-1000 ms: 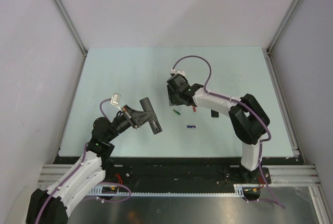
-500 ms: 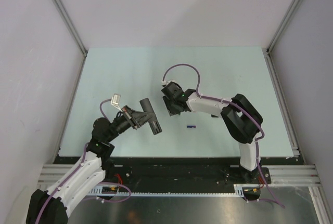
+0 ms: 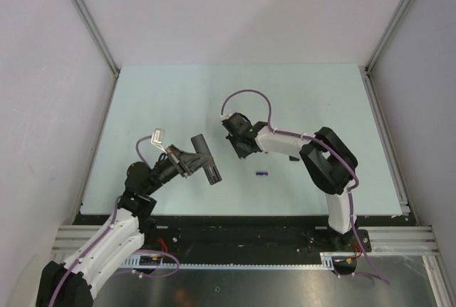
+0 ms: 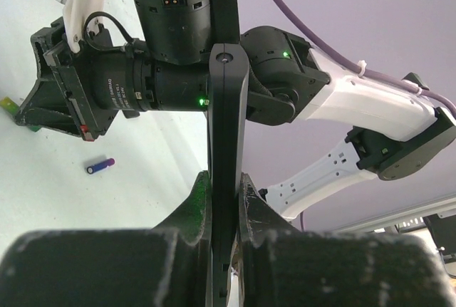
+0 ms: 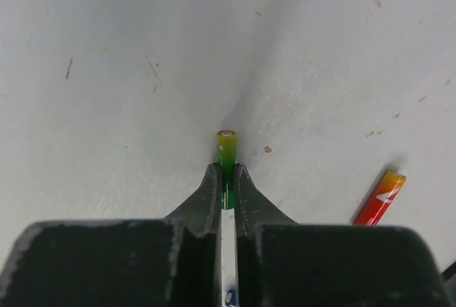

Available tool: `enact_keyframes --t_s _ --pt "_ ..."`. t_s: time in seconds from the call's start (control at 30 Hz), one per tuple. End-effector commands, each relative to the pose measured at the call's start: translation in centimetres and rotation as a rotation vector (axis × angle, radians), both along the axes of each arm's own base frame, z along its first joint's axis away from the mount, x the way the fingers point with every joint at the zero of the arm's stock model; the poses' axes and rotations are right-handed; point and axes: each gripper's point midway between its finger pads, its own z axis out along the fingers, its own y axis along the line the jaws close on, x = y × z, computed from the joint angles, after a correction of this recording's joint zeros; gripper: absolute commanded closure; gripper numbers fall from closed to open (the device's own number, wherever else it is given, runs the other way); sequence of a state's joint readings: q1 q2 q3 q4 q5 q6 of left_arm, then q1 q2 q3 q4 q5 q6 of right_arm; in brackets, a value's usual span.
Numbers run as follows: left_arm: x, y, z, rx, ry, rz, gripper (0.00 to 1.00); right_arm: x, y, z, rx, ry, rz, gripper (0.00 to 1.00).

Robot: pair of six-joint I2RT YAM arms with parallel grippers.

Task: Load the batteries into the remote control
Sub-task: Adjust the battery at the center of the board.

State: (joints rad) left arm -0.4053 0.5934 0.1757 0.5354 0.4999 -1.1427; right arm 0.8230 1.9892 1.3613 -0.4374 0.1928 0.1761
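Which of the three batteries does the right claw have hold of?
The green battery, pinched in the right claw. The red battery lies loose on the table beside it, and the blue-purple battery lies apart on its own.

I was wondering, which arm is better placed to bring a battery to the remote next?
Right. The right gripper is shut on the green battery, while the left gripper is occupied holding the remote and can probably only steady it.
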Motion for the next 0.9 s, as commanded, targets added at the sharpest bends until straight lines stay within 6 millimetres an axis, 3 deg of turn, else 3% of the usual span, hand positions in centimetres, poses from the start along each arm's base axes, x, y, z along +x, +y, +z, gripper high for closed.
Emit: enact_keyframes --t_s 0.0,0.23,0.43,0.53,0.87 --pt "-0.1 0.2 0.5 -0.003 -0.044 0.010 1.00 -1.1 0.2 -0.8 -0.061 0.013 0.131 1.00" --pt "-0.3 0.3 0.3 -0.005 -0.042 0.005 1.00 -2.7 1.1 0.4 -0.287 -0.176 0.448 1.00" --pt "-0.8 0.1 0.7 -0.012 -0.055 -0.017 1.00 -0.9 2.8 3.1 -0.199 -0.258 0.604 1.00" --pt "-1.3 0.0 1.3 -0.018 -0.073 -0.034 1.00 -0.4 2.6 3.6 -0.203 -0.285 0.655 1.00" --pt "-2.1 -0.2 2.1 -0.033 -0.101 -0.060 1.00 -1.0 1.5 1.4 -0.359 -0.285 0.919 1.00"
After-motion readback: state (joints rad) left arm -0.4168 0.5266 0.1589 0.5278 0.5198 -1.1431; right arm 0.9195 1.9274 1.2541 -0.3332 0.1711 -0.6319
